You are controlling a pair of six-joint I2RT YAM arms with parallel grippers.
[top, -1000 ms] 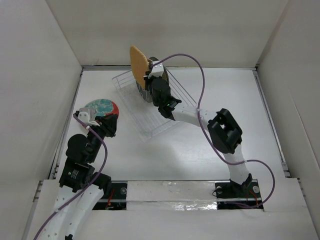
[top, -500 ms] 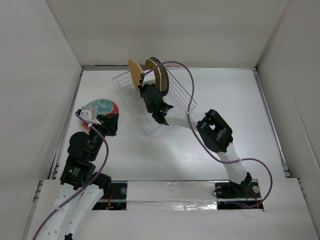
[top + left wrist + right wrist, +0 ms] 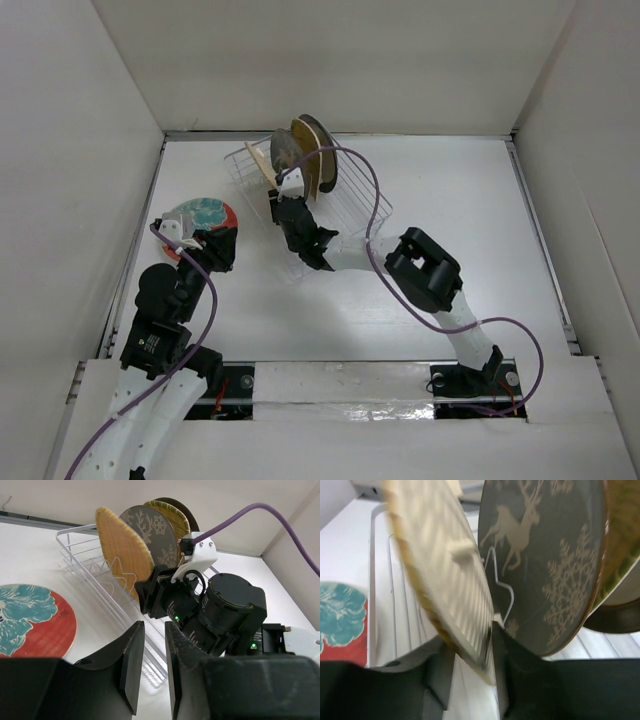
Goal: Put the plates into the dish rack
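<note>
My right gripper (image 3: 480, 660) (image 3: 278, 185) is opening on the lower edge of the yellow woven fan-shaped plate (image 3: 435, 570) (image 3: 122, 550), leaving it upright in the dish rack (image 3: 350, 205) to the left of the others. To its right stand the dark deer-pattern plate (image 3: 550, 565) (image 3: 150, 535), the yellow woven square plate (image 3: 172, 517) and the dark-rimmed plate (image 3: 184, 509). The red-teal plate (image 3: 200, 215) (image 3: 30, 620) lies flat on the table left of the rack. My left gripper (image 3: 154, 655) (image 3: 222, 245) hovers beside it, nearly shut and holding nothing.
White walls box in the table on three sides. The right arm's elbow (image 3: 425, 270) and its purple cable (image 3: 375, 215) lie over the table just right of the rack. The rack sits at an angle near the back wall.
The right arm has brought the fan-shaped plate down and to the left, from above the rack into its left end. The left arm and the red-teal plate have not moved.
</note>
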